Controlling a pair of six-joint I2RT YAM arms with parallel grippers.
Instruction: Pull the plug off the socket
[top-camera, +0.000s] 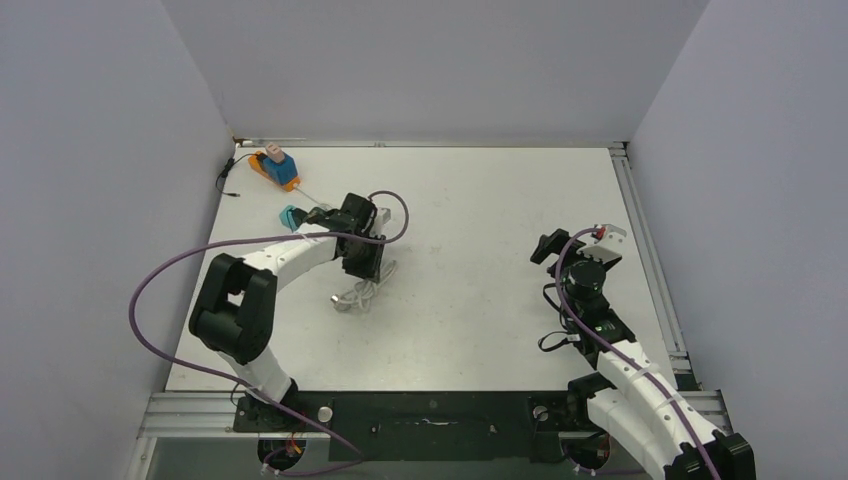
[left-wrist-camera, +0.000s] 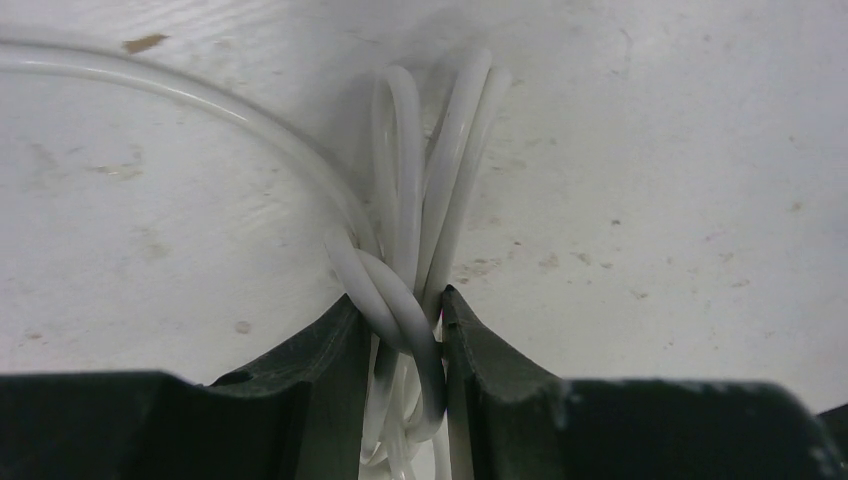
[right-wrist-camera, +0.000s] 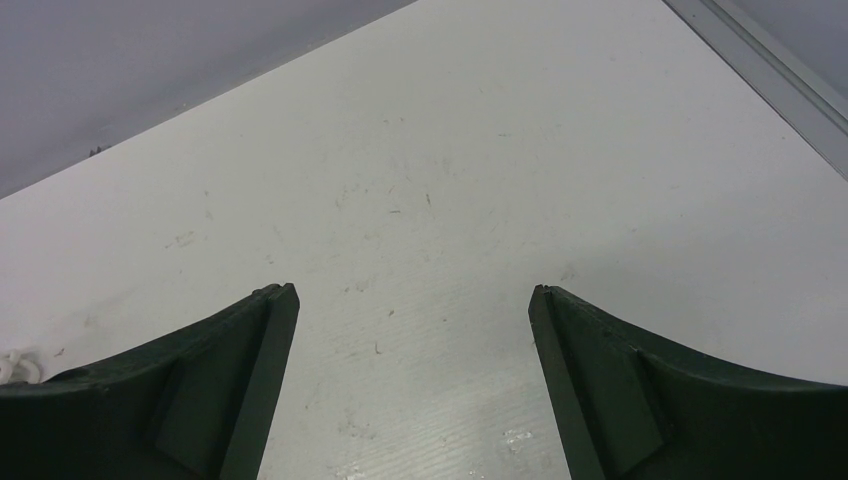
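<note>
Up in the far-left corner of the desk (top-camera: 480, 220), top view, we've got the socket (top-camera: 266, 172) with the plug (top-camera: 278, 162) seated on it, not yet pulled. Neither arm is anywhere near it. The left claw (top-camera: 373, 272) is down over a white cord bundle (top-camera: 358, 294) mid-desk, to the right of the small teal object, and the right claw (top-camera: 546, 245) hangs over on the right side, well apart from everything. We can't tell from up here whose cord that bundle is, or whether it runs to the orange strip.

In the left wrist view, the left claw (left-wrist-camera: 400, 312) is pinched narrow on the white cord bundle (left-wrist-camera: 412, 200), loops squeezed between the fingers. Plug and socket are out of frame.

In the right wrist view, the right claw (right-wrist-camera: 413, 300) is spread wide over bare desk with nothing in it. There's only a sliver of white cord at the left edge.

Our read is that we're at the setup stage, with the pull itself not started. Next up, one claw probably has to pin the socket while the other reaches that far corner and closes on the blue cube, then lifts straight off. How tightly the plug sits we can't make out.
</note>
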